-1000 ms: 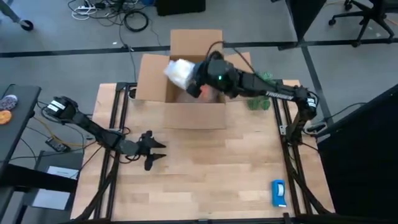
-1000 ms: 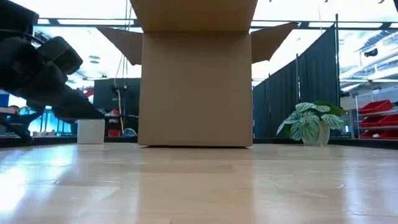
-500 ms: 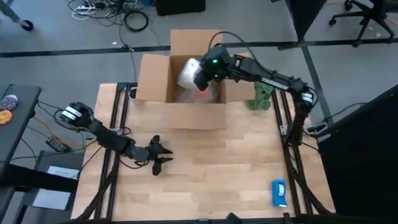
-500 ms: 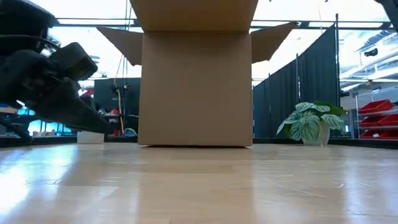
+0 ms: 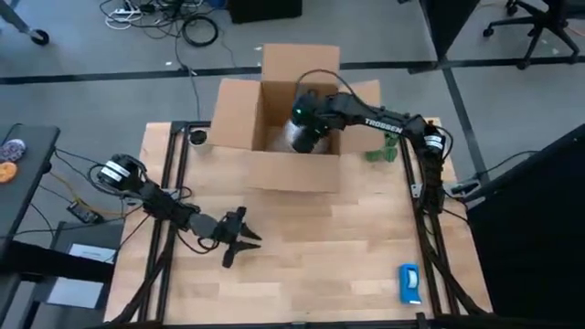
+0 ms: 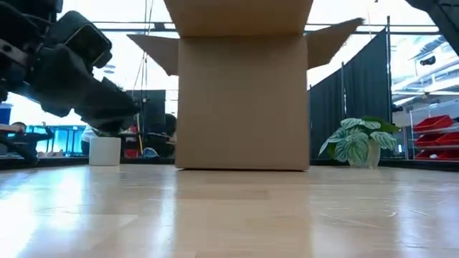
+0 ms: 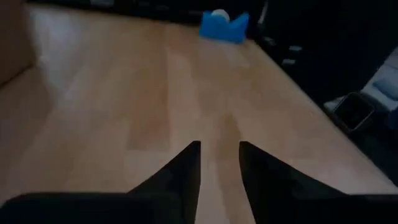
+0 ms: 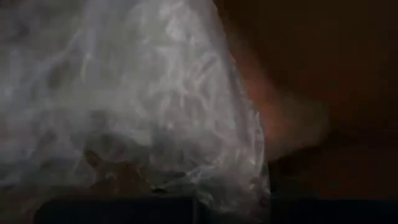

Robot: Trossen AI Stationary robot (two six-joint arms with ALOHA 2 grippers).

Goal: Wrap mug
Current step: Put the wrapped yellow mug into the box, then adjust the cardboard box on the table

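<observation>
An open cardboard box (image 5: 283,169) stands at the table's far middle. My right gripper (image 5: 306,137) reaches down into it from the right with a bundle of translucent wrap (image 8: 137,106). An orange blur, the mug (image 8: 273,115), shows at the wrap's edge in the right wrist view. The box wall (image 6: 244,100) hides bundle and gripper in the low view. My left gripper (image 5: 245,243) hangs open over bare table near the front left, away from the box, with nothing between its fingers (image 7: 186,171). My right gripper is shut on the wrapped bundle (image 5: 302,142), coming at it from above and from the table's right, inside the box. The wrap (image 8: 155,155) lies over the fingers in the wrist view, so the part held and the kind of hold stay hidden.
A blue tape dispenser (image 5: 409,283) lies near the front right corner. A potted plant (image 5: 384,146) stands right of the box, a small white cup (image 6: 105,150) left of it. The box flaps (image 5: 233,110) stand open. Bare wood lies between box and front edge.
My right gripper has gone down from above the box's far left rim into the box, carrying the wrapped bundle with it. The box has slid a little toward the table's right edge. My left gripper has drifted toward the near edge and the right, staying open.
</observation>
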